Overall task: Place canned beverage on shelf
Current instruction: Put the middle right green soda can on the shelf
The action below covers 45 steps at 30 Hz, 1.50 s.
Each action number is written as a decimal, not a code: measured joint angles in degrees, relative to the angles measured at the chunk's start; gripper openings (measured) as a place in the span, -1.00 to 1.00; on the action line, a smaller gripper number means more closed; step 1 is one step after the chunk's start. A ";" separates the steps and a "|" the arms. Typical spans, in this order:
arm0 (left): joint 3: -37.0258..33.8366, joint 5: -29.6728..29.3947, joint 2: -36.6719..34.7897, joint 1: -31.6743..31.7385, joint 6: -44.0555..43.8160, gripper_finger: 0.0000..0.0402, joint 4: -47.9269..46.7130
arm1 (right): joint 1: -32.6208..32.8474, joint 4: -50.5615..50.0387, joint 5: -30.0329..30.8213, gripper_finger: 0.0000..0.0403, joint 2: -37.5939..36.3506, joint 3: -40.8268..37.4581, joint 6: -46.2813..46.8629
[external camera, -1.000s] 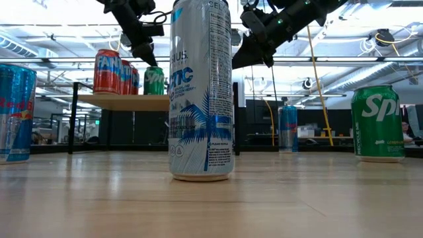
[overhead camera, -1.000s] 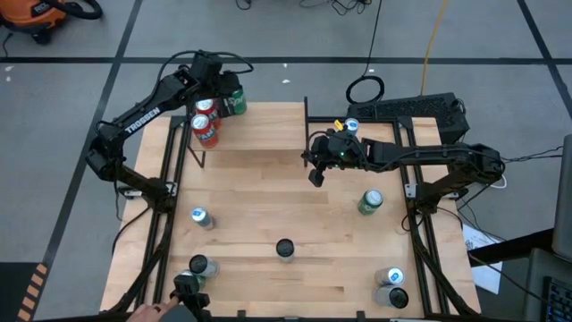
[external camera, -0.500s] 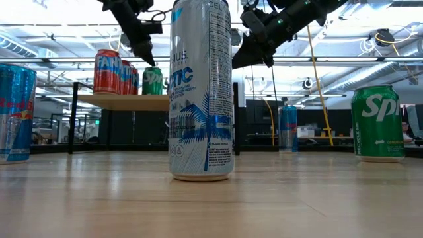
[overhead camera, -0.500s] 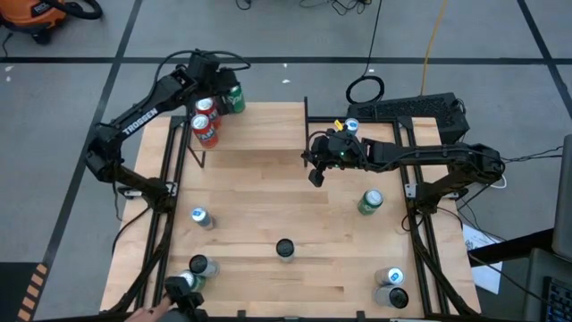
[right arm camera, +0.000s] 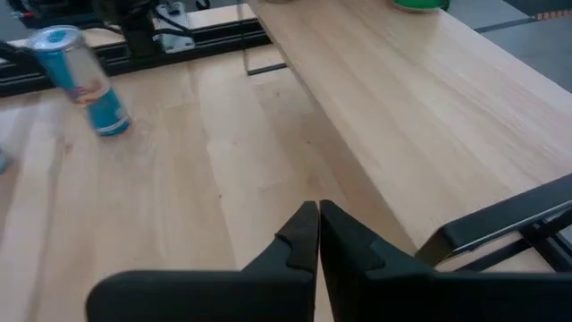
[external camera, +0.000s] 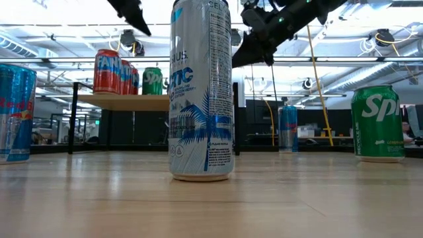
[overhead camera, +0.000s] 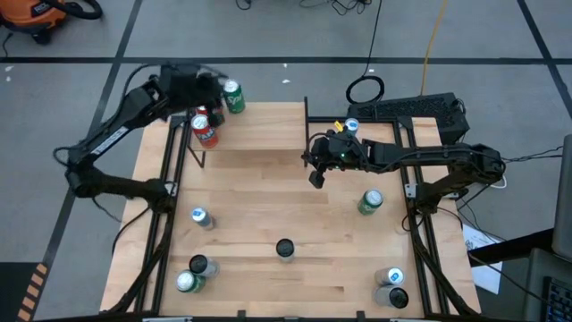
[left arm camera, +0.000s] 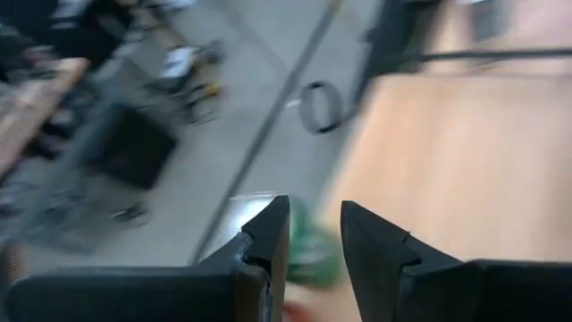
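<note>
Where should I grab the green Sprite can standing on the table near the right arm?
Grip the green Sprite can across the middle of its round side wall, coming from the right gripper's side. It stands upright on the table with open wood around it, so the fingers likely fit on either side.

Smooth pale-wood shelf (overhead camera: 259, 134) on matt black metal uprights; glossy metal green can (overhead camera: 233, 97).

Green can (overhead camera: 234, 97) and seemingly red cans (overhead camera: 206, 131) on light-wood shelf (overhead camera: 259, 134).
</note>
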 joint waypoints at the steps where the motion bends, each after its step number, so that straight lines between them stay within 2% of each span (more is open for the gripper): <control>1: 0.00 0.97 -0.89 -1.90 -1.73 -0.50 -1.66 | 0.54 -0.22 -0.07 -0.98 -0.47 0.00 -0.07; 4: -1.07 1.56 -3.10 -9.72 -5.18 -0.51 -5.06 | 2.87 -4.11 -0.13 -0.98 -3.55 0.02 0.13; 8: -6.32 -3.17 -4.42 -21.56 -8.63 -0.61 -4.99 | 6.56 -13.76 -0.07 -0.98 -10.23 0.07 3.39; 14: -17.63 -5.49 -4.67 -32.64 -14.08 -0.69 5.78 | 8.76 -29.42 -0.34 -0.89 -16.90 0.80 10.14; 18: -26.19 -2.86 -4.60 -34.28 -15.44 -0.58 17.77 | 8.58 -48.07 -1.80 -0.58 -15.33 6.27 18.22; 23: -32.30 -2.89 -4.61 -34.25 -17.37 -0.23 28.73 | 10.55 -68.27 -3.53 -0.02 -13.33 13.71 26.52; 26: -33.78 -2.80 -3.87 -34.30 -18.64 -0.03 32.71 | 11.52 -77.18 -3.38 0.31 -12.83 14.94 32.62; 30: -34.21 -2.80 -1.66 -34.28 -23.27 0.16 33.61 | 12.78 -78.61 -4.58 0.64 -12.95 11.89 37.54; 33: -34.19 -2.78 0.22 -34.30 -23.40 0.25 33.59 | 13.44 -74.76 -6.14 0.76 -12.88 8.40 37.65; 36: -34.21 -2.78 2.35 -34.30 -23.36 0.30 33.63 | 13.37 -70.09 -6.29 0.79 -12.91 5.96 37.20; 45: -34.49 -2.76 5.95 -34.28 -23.36 0.35 38.68 | 13.31 -67.69 -6.37 0.78 -12.90 -1.60 38.24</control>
